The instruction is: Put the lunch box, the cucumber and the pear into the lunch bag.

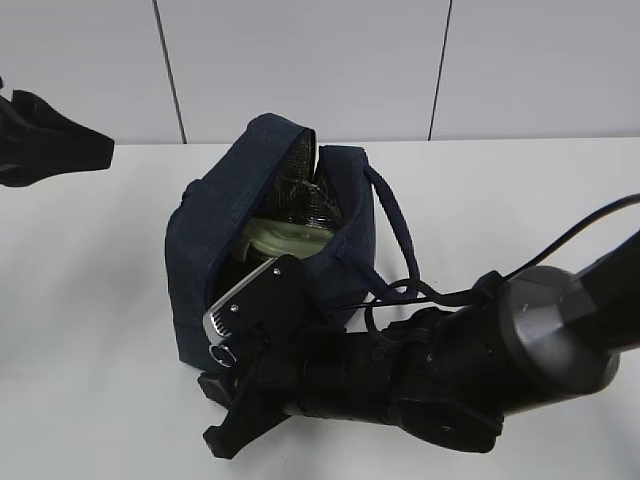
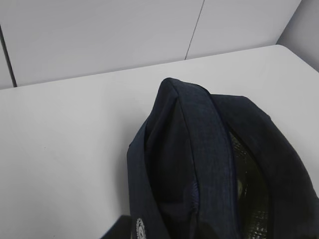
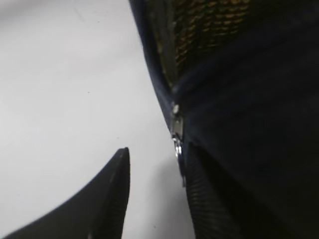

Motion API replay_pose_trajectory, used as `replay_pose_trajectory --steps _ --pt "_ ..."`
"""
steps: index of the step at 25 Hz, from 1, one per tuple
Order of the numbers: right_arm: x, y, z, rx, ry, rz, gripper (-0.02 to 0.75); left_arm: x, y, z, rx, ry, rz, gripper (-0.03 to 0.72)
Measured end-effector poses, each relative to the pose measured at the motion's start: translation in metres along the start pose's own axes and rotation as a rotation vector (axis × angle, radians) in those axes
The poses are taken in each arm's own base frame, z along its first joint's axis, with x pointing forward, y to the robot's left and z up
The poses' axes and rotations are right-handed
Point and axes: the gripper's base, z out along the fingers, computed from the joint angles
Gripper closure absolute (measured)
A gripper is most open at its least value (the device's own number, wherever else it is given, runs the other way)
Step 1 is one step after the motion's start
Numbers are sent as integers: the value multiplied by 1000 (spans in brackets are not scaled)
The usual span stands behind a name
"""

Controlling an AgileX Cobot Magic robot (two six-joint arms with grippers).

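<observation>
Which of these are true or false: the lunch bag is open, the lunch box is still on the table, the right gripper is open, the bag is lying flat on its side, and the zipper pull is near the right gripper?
1. The lunch bag is open. True.
2. The lunch box sits on the table. False: its pale green lid shows inside the bag's mouth.
3. The right gripper is open. True: there is a gap between its fingers.
4. The bag lies flat on its side. False: it stands upright.
5. The zipper pull is close to the right gripper. True.
</observation>
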Motion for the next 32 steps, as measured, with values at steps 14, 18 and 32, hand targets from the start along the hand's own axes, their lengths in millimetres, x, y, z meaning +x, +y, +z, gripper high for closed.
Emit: replay_pose_trajectory --steps 14,18,32 --pt "0 -1 -1 6 5 -6 433 0 0 0 0 0 0 446" --pt "1 -1 -1 9 14 -8 433 0 0 0 0 0 0 446" --pt "-3 -1 -4 19 16 -21 436 0 0 0 0 0 0 446"
